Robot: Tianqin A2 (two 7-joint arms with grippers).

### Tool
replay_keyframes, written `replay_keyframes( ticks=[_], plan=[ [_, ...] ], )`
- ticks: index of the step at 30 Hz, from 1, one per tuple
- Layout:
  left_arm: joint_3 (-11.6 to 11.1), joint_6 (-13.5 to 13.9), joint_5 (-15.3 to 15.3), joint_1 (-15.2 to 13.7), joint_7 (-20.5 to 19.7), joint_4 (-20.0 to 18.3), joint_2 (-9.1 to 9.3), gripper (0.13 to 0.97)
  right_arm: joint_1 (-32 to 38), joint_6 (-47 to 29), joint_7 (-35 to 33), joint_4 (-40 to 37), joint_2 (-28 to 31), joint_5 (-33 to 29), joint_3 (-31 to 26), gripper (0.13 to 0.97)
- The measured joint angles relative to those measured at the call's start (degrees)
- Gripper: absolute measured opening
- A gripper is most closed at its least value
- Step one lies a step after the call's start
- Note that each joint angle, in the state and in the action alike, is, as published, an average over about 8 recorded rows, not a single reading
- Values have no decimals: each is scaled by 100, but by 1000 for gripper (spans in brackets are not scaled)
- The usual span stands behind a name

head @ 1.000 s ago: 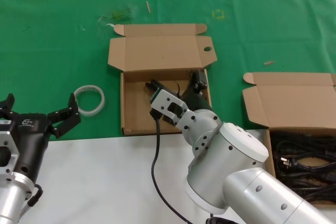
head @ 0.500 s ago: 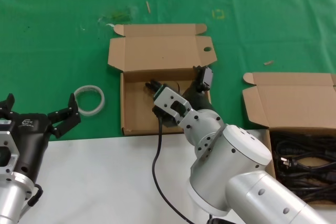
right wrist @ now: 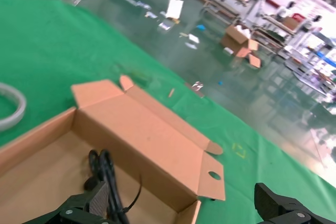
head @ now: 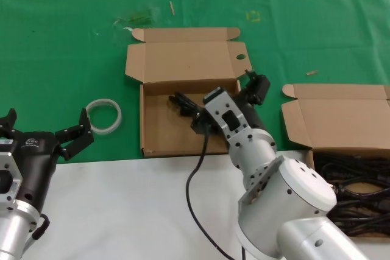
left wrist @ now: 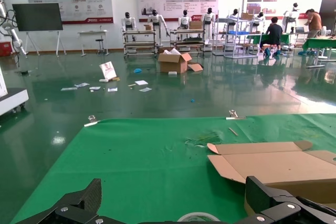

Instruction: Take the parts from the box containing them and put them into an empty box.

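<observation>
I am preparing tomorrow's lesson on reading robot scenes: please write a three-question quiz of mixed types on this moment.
1. True or false: the box with the round hole already holds a black power cord.
2. Which is nearest the left gripper?
A) the white ring
B) the full box
C) the box with the round hole
3. Fill in: the right gripper, jaws apart, is above the far-______ corner of the box with the round hole.

Key: 1 true; 2 A; 3 right.

Silver cylindrical right arm (head: 286, 205) with dark screws, black cable, black left tool (head: 46, 141), white marking
</observation>
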Motion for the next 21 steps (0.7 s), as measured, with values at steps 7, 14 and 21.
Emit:
replay_keyframes(
  ticks=[7, 14, 21],
  plan=[
    [0, 0, 0, 0, 0, 0, 0, 966, -326, -396, 820, 188, 0, -508, 402, 964],
    [0, 0, 0, 0, 2, 0, 0, 966, -653, -795, 1645, 378, 0, -1018, 807, 966],
    [0, 0, -1, 0, 3, 0, 0, 966, -979, -1194, 2470, 568, 0, -1530, 1215, 966]
  ],
)
